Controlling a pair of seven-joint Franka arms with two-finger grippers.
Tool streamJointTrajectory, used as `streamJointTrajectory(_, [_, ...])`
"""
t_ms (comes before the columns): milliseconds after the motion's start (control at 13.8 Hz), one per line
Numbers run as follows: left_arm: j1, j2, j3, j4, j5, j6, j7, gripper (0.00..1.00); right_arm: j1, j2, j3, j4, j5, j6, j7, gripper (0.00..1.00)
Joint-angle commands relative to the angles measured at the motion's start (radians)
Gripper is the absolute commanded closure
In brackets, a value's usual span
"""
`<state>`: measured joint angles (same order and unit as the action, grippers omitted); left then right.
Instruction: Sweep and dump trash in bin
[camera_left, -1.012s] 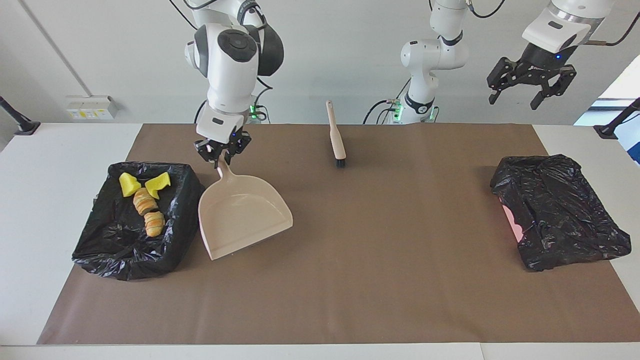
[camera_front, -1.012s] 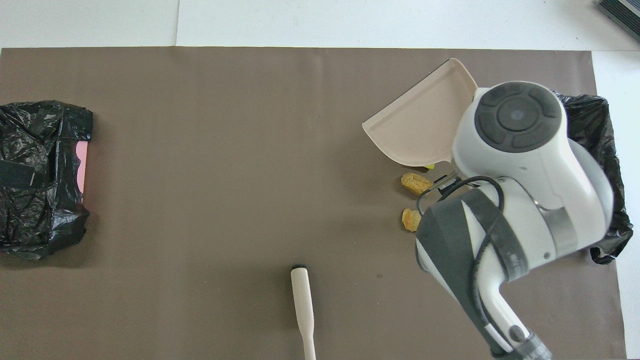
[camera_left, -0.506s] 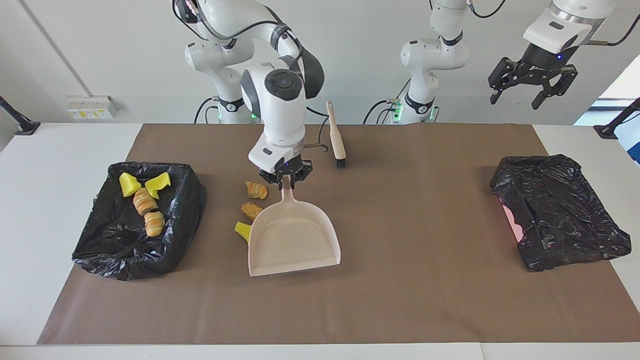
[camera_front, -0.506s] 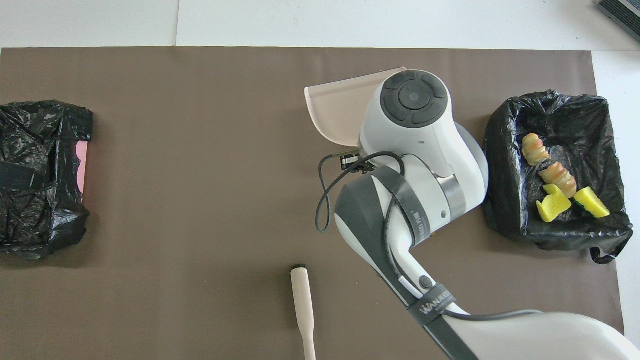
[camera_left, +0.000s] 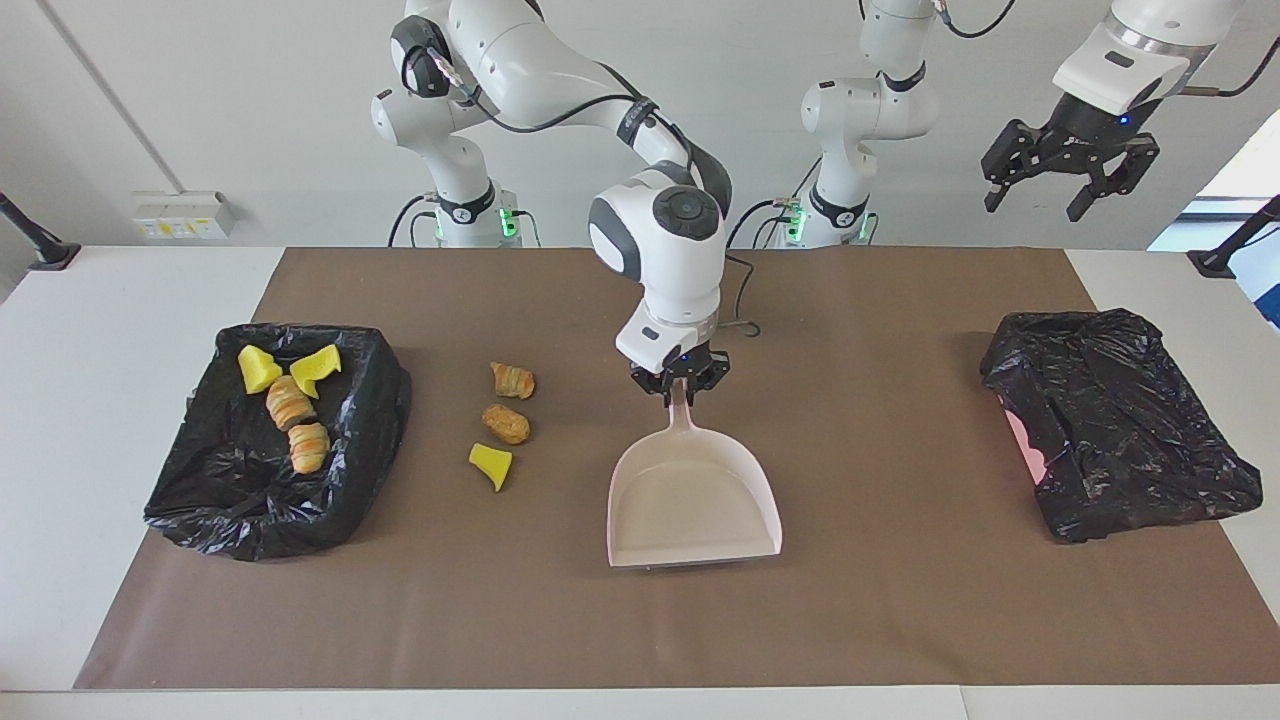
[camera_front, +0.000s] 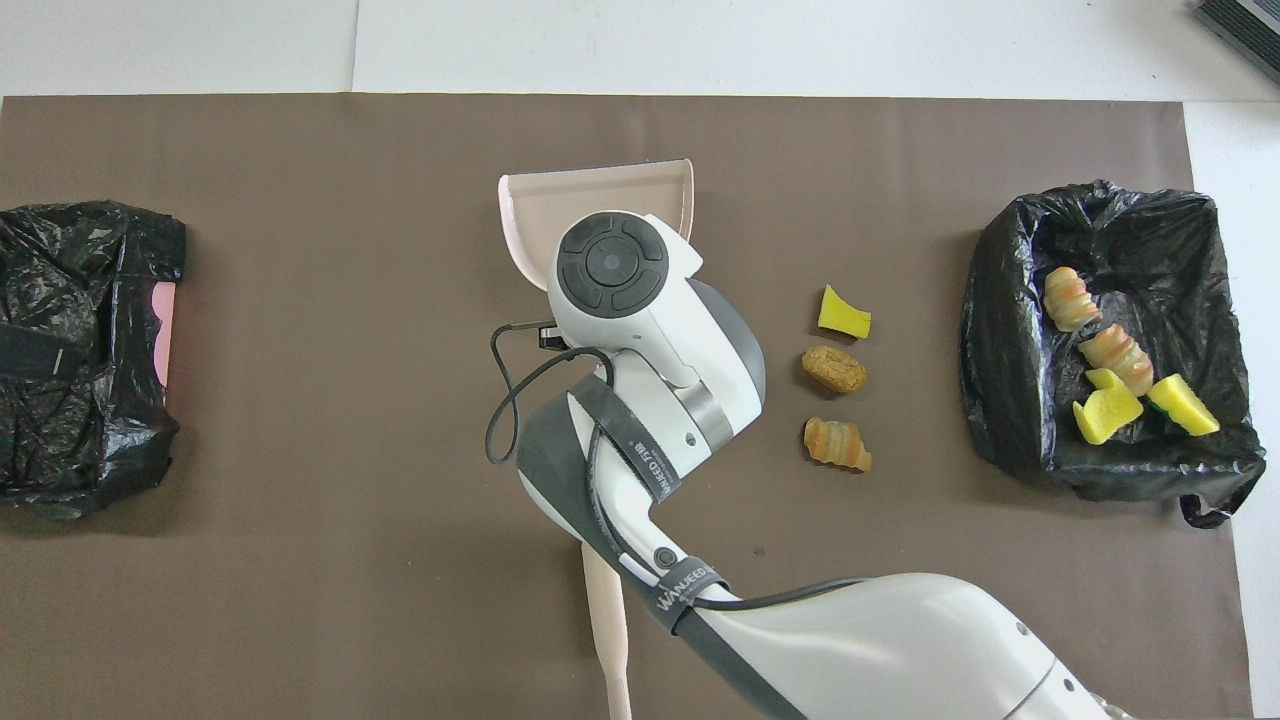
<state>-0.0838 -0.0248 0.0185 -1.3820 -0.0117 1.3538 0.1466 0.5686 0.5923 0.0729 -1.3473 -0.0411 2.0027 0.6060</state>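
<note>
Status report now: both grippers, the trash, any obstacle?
Right gripper shut on dustpan handle, mid-mat. Left gripper open, raised, waiting. Three trash bits loose on mat, four in bin. Nothing between dustpan and bits.

I could read only one word. It was on a black strap (camera_front: 690, 590) that went around my right arm (camera_front: 900, 640), and I saw it from above. The white letters looked like "WANJEE", and then the strap curved away and hid the rest. I found no other words or numbers that I could read.
</note>
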Motion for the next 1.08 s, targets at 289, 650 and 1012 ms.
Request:
streamJointTrajectory(289, [0.007,-0.015,0.008,-0.019,0.042,0.004,0.001,0.0,-0.012,0.035,-0.001,-0.03,0.079,0.116,0.011,0.92])
streamJointTrajectory(650, [0.007,-0.015,0.008,-0.019,0.042,0.001,0.001,0.0,-0.01,-0.003,-0.001,-0.121,0.083,0.13,0.005,0.82])
streamJointTrajectory(1012, [0.007,-0.015,0.008,-0.019,0.042,0.001,0.001,0.0,-0.012,-0.034,-0.002,-0.116,0.064,0.111,-0.006,0.0])
